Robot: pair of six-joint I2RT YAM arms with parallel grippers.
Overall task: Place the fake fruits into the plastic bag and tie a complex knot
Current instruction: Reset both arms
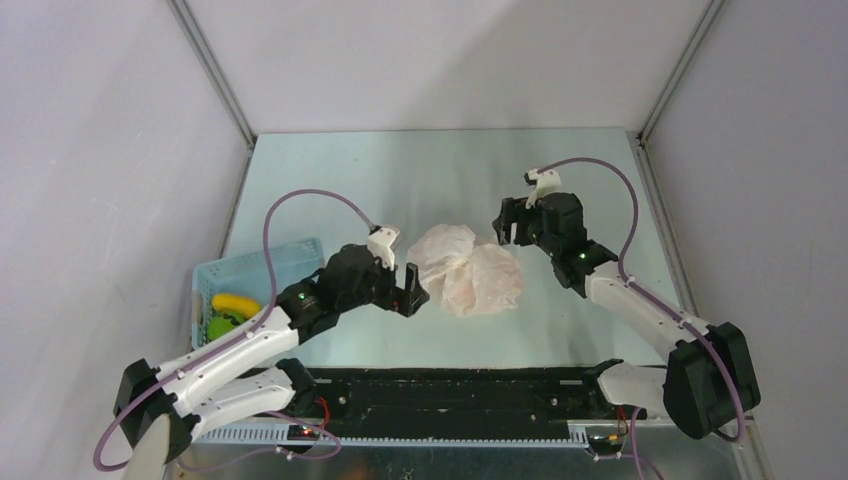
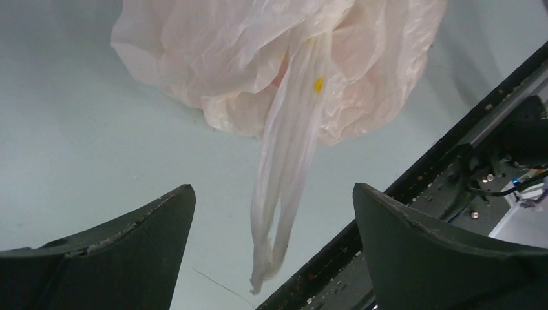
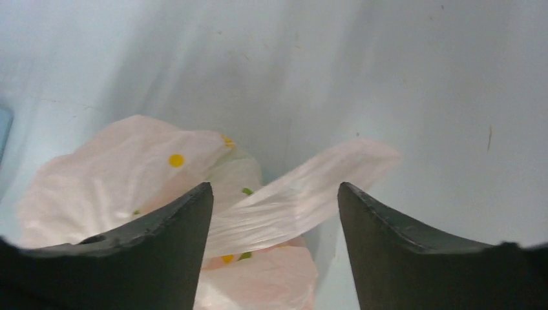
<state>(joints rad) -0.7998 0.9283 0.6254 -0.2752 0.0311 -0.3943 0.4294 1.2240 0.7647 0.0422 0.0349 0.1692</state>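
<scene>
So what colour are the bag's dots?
Yellow, with a few green, on the plastic bag; clearest in the right wrist view.

Plastic bag (image 1: 468,270): translucent pinkish white, small yellow and green marks. Basket (image 1: 290,258): light blue, holding a yellow fruit (image 1: 235,303) and a green fruit (image 1: 222,325). Bench (image 1: 400,180): pale blue-green.

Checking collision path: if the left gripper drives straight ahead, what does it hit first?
The handle strip of the plastic bag, lying between the left gripper's open jaws; the bag's body is just beyond. Exact depth unclear.
</scene>
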